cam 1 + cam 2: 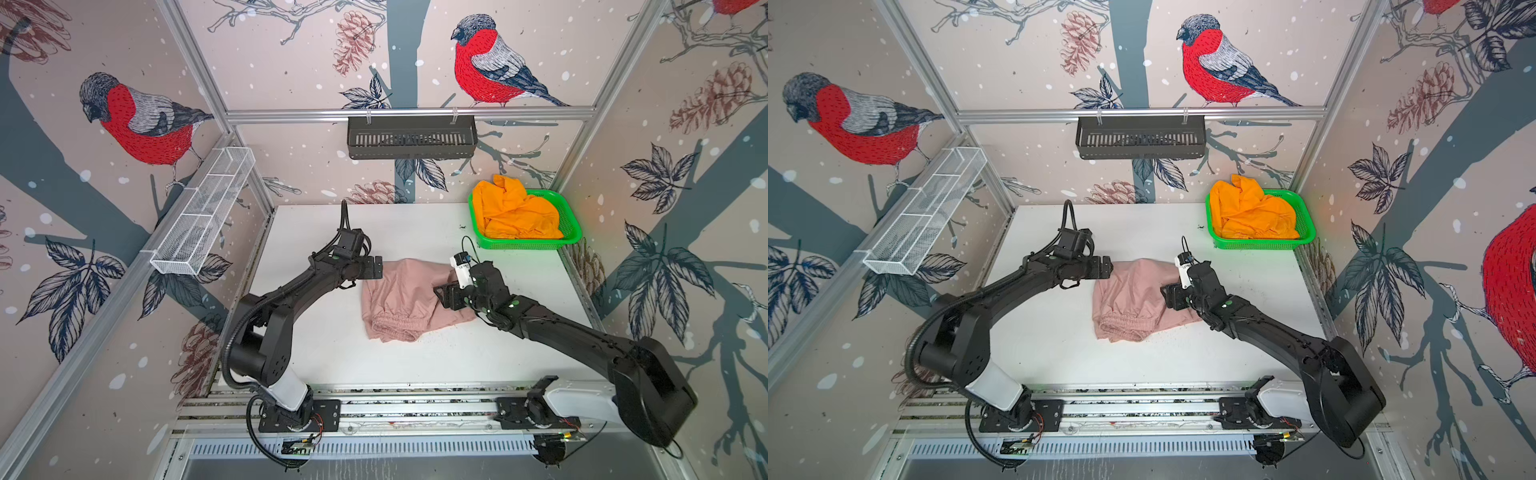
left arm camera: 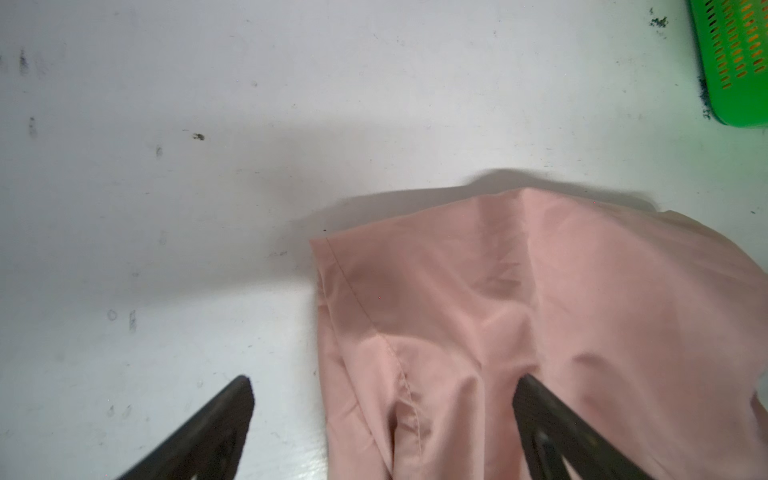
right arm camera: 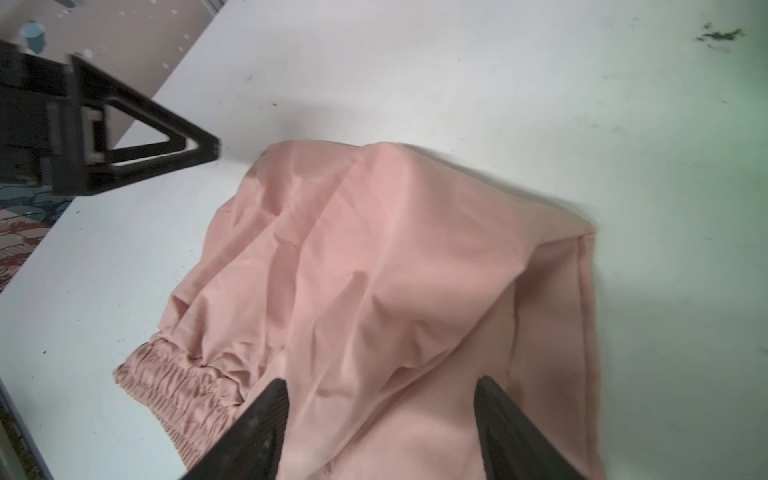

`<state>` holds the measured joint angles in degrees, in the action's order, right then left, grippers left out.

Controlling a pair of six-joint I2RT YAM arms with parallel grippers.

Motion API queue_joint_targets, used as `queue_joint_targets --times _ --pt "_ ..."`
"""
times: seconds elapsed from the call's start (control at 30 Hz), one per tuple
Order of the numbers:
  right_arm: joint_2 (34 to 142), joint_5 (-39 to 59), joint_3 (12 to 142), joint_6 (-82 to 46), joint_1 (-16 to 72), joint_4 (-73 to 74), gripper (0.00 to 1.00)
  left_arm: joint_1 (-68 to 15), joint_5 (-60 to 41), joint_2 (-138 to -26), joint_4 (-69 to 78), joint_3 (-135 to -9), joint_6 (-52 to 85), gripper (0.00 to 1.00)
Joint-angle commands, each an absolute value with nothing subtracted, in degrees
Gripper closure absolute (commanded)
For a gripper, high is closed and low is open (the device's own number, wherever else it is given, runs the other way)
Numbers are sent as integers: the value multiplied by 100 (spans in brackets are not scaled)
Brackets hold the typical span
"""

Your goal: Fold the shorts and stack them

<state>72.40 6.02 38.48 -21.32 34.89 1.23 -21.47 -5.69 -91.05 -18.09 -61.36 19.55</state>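
The pale pink shorts [image 1: 405,297] [image 1: 1133,301] lie rumpled mid-table, with the gathered waistband [image 3: 178,386] toward the front edge. The orange shorts [image 1: 515,212] [image 1: 1252,214] sit heaped in the green basket [image 1: 571,220] at the back right. My left gripper [image 1: 376,268] [image 2: 383,380] is open at the pink pair's far left corner, one finger over bare table and one over cloth. My right gripper [image 1: 441,296] [image 3: 381,381] hangs open over the pink pair's right part, with loose cloth below its jaws. Neither gripper pinches anything.
The white table [image 1: 332,365] has walls on three sides. A black slotted basket [image 1: 411,143] hangs on the back rail and a white wire basket [image 1: 203,212] on the left wall. The green basket's corner [image 2: 735,62] shows in the left wrist view.
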Motion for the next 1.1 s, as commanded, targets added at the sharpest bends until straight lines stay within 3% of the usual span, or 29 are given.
queue_joint_targets --times 0.0,0.23,0.43,0.87,1.07 --pt "7207 1184 4071 -2397 3475 -856 30 -2136 -1318 -8733 -2126 -5746 2259 2" --pt "7001 2588 3590 -3310 3537 -600 30 -2138 -2786 -7732 -974 -3820 3209 16" --pt "7565 2959 3257 -3952 3774 633 29 -2139 -2918 -7380 -721 -3332 3498 19" --pt "8350 2692 3389 -4487 4562 981 26 -2146 -3150 -7417 -265 -2988 3730 19" --pt "8575 2397 3501 -4419 4606 957 27 -2145 -3217 -7519 -249 -2988 3656 37"
